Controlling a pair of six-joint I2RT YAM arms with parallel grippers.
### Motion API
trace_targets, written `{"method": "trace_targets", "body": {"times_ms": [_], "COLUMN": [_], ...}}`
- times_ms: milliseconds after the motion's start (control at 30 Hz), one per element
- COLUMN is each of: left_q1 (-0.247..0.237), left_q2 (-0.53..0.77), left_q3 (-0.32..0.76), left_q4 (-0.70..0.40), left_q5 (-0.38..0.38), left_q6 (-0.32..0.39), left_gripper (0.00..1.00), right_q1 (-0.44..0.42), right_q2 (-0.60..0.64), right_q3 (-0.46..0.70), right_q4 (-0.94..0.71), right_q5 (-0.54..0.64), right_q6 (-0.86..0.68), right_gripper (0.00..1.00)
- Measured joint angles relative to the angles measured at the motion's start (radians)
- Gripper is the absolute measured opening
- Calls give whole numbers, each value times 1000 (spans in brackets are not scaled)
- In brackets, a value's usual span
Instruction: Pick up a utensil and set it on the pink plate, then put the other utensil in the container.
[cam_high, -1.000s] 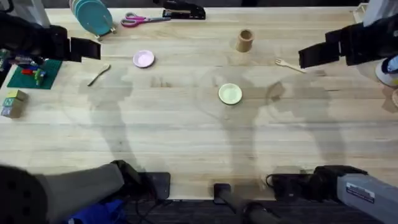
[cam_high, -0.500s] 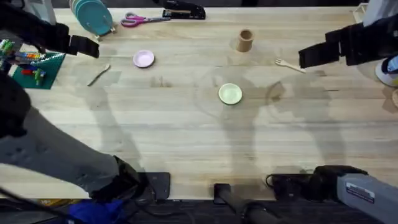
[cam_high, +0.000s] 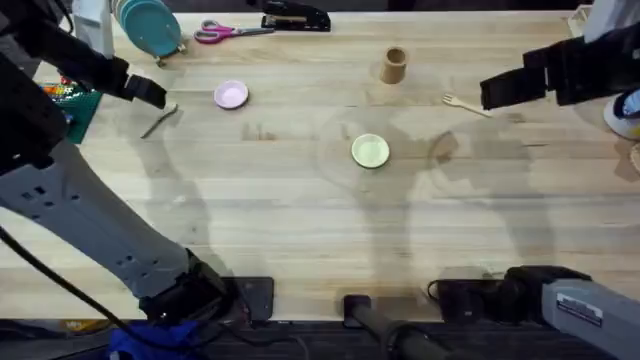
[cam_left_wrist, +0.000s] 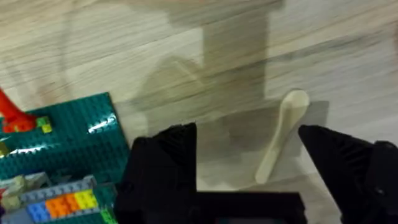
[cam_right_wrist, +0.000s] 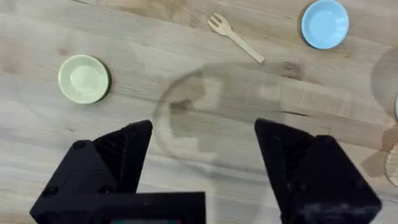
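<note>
- Our left claw (cam_left_wrist: 249, 171) hangs low over the wooden spoon (cam_left_wrist: 281, 134), its fingers spread apart with the handle lying in the gap.
- From overhead, the spoon (cam_high: 158, 121) lies flat on the counter (cam_high: 300, 220) at the far left, just beside the green brick baseplate (cam_high: 80, 110).
- The pink plate (cam_high: 231, 95) waits a short way to the spoon's right, bare and ready.
- We judge this step to be the pick: the spoon is thin and flat to the wood, so the fingertips should go right down to the surface and close across the handle, not the bowl.
- The handle runs at a slant between the fingers; we'd want the wrist squared to it so it doesn't skid out as the claw closes.
- We'd watch the baseplate edge too, since one finger sits close to it.
- Our right claw (cam_right_wrist: 202, 162) is held above the counter with fingers wide apart and nothing in them.
- Beyond it lies the wooden fork (cam_right_wrist: 235, 38), and from overhead the fork (cam_high: 466, 104) sits near the wooden cup (cam_high: 394, 66), its later home.
</note>
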Motion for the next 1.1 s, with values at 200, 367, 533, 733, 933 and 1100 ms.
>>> {"method": "trace_targets", "body": {"times_ms": [200, 367, 533, 733, 933, 1100], "left_q1": [-11, -44, -72, -73, -72, -72], "left_q2": [15, 15, 15, 15, -10, -29], "left_q3": [2, 2, 2, -28, -92, -124], "left_q4": [3, -19, -47, -11, 46, 70], "left_q5": [-19, -49, -66, -94, -112, -110], "left_q6": [32, 39, 44, 44, 44, 44], "left_gripper": [964, 971, 947, 915, 881, 837], "right_q1": [0, 0, 0, 0, 0, 0], "right_q2": [0, 0, 0, 0, 0, 0], "right_q3": [0, 0, 0, 0, 0, 0], "right_q4": [0, 0, 0, 0, 0, 0], "right_q5": [0, 0, 0, 0, 0, 0], "right_q6": [0, 0, 0, 0, 0, 0], "right_gripper": [997, 997, 998, 997, 997, 997]}}
